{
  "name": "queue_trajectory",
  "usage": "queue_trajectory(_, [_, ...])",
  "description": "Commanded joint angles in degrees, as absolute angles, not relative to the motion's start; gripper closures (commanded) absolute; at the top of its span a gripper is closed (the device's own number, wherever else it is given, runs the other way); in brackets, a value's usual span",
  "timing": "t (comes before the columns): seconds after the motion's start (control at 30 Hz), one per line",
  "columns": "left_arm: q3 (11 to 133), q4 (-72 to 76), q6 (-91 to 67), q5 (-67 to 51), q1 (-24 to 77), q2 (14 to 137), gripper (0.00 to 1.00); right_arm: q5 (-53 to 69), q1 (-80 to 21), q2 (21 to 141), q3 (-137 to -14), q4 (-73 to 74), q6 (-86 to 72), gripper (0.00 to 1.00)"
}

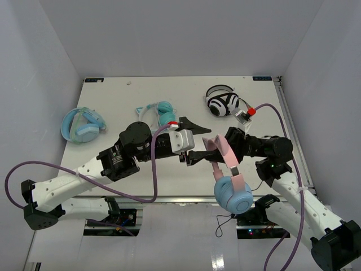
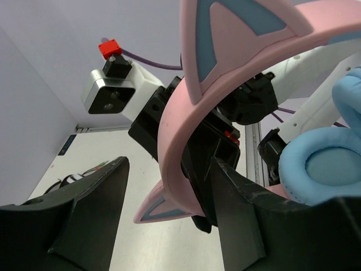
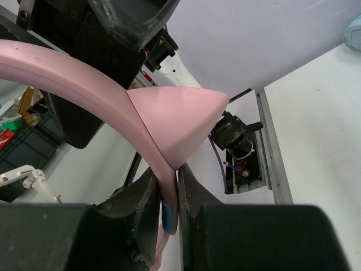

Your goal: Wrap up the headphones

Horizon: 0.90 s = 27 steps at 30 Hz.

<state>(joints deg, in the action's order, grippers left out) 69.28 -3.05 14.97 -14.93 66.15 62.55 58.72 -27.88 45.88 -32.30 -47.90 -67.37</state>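
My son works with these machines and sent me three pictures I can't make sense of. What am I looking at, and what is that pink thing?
The wide picture looks down on a white table with two robot arms bolted at its near edge. The other two come from small cameras on each arm's wrist, so you see their own fingers close up.

The pink thing is the headphones, with cat ears and blue ear cups, lifted off the table. The right gripper pinches the headband. The left gripper is open around the band and closing.

Three other headsets lie on the table: a bulky light blue pair, a teal pair and a black-and-white pair.
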Motion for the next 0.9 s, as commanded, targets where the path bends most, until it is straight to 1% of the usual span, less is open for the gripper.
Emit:
queue_trajectory(0.0, [71.0, 0.8, 14.3, -18.8, 66.3, 63.2, 0.31, 58.0, -28.2, 45.3, -31.9, -50.9, -69.1, 0.92])
queue_trajectory(0.17, [70.6, 3.5, 14.1, -19.0, 66.3, 64.6, 0.32, 58.1, -28.4, 45.7, -31.6, -51.6, -69.3, 0.92])
queue_trajectory(0.33, [71.4, 3.7, 14.0, -19.8, 66.2, 65.7, 0.35, 58.3, -28.4, 45.9, -31.8, -51.0, -69.1, 0.92])
queue_trajectory(0.37, [71.2, 3.8, 13.9, -20.0, 66.2, 65.7, 0.36, 58.4, -28.3, 45.9, -31.7, -50.9, -69.0, 0.92])
queue_trajectory(0.4, [70.9, 4.0, 13.9, -20.2, 66.3, 65.6, 0.40, 58.4, -28.3, 46.0, -31.7, -50.9, -69.0, 0.92])
queue_trajectory(0.47, [70.5, 4.2, 13.7, -20.5, 66.3, 65.3, 0.50, 58.3, -28.3, 46.1, -31.4, -50.8, -68.8, 0.92])
queue_trajectory(0.53, [70.3, 4.3, 13.5, -20.3, 66.3, 65.3, 0.69, 58.1, -28.4, 46.4, -31.3, -50.8, -68.6, 0.92])
queue_trajectory(0.57, [70.2, 4.4, 13.3, -19.8, 66.3, 65.4, 0.76, 58.0, -28.3, 46.5, -31.2, -50.7, -68.5, 0.92])
queue_trajectory(0.6, [70.1, 4.6, 13.1, -19.4, 66.3, 65.4, 0.82, 58.0, -28.3, 46.7, -31.1, -50.6, -68.3, 0.92])
queue_trajectory(0.63, [69.8, 4.9, 12.9, -19.0, 66.3, 65.2, 0.85, 57.9, -28.3, 47.0, -31.0, -50.2, -67.8, 0.92])
queue_trajectory(0.7, [69.0, 5.5, 12.1, -17.8, 66.3, 64.4, 0.99, 57.9, -28.4, 47.9, -31.3, -48.8, -66.0, 0.92])
queue_trajectory(0.77, [68.3, 5.0, 10.7, -14.6, 66.3, 63.6, 1.00, 56.8, -28.3, 48.3, -32.1, -42.2, -61.2, 0.73])
queue_trajectory(0.83, [68.1, 2.9, 9.4, -8.8, 66.3, 62.8, 1.00, 53.0, -28.2, 48.4, -33.8, -34.3, -52.2, 0.50])
queue_trajectory(0.87, [67.9, 1.1, 8.6, -4.0, 66.3, 62.2, 1.00, 50.3, -28.2, 48.5, -36.5, -27.6, -46.7, 0.40])
